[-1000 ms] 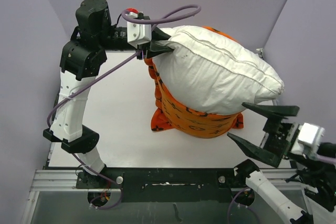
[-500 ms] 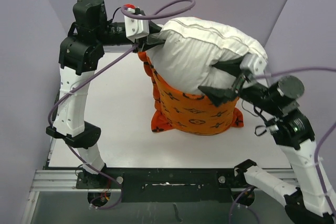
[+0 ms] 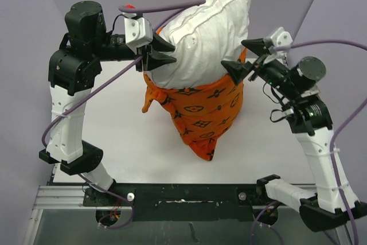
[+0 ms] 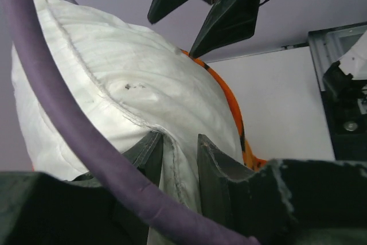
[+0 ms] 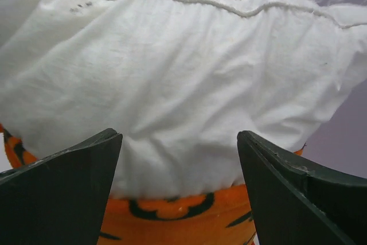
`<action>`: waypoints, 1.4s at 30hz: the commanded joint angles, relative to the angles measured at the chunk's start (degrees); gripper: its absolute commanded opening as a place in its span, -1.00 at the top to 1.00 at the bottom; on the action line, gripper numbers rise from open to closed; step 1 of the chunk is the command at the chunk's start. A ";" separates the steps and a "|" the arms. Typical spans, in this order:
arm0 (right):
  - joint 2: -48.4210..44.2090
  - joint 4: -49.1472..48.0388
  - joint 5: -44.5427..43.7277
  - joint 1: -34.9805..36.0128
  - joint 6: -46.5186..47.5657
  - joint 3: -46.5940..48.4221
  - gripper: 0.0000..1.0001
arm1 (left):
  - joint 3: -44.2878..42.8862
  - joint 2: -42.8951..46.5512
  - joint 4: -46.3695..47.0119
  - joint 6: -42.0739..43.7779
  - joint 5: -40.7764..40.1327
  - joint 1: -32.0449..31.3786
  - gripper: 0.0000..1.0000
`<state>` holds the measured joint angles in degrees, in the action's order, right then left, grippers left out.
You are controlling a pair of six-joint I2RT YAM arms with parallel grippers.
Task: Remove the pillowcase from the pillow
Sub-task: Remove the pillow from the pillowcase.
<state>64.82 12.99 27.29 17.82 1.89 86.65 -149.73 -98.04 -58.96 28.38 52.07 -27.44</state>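
The left tool (image 3: 172,53) pinched the light, squashy pillow (image 3: 200,32) by its seam, and the right tool (image 3: 235,54) gaped wide beside the limp plush pillowcase (image 3: 203,107), probably best gripped at its rim.

Top cam overhead; wrist cams near pillow (image 5: 183,73)

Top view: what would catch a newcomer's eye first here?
The big white pillow is held up mid-scene, its lower half inside the bright orange pillowcase, which hangs down to a point. The left claw pinches the pillow's left seam, while the right claw gapes open at its right side.
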 commanded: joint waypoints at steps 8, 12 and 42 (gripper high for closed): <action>-19.24 7.01 14.37 0.54 1.47 -4.73 -0.69 | -4.16 -4.05 14.59 -22.20 -47.51 -6.64 1.00; -19.96 4.32 23.21 0.46 -3.01 -6.53 -0.62 | -1.99 -4.91 17.87 -20.02 -52.29 -10.67 1.00; -1.04 10.45 -32.04 51.19 41.18 -5.04 -0.56 | 6.47 -2.27 25.51 -14.69 -53.04 -10.40 1.00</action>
<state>66.59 30.11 6.24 67.40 34.98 81.23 -143.92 -103.20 -45.56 24.16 55.83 -37.80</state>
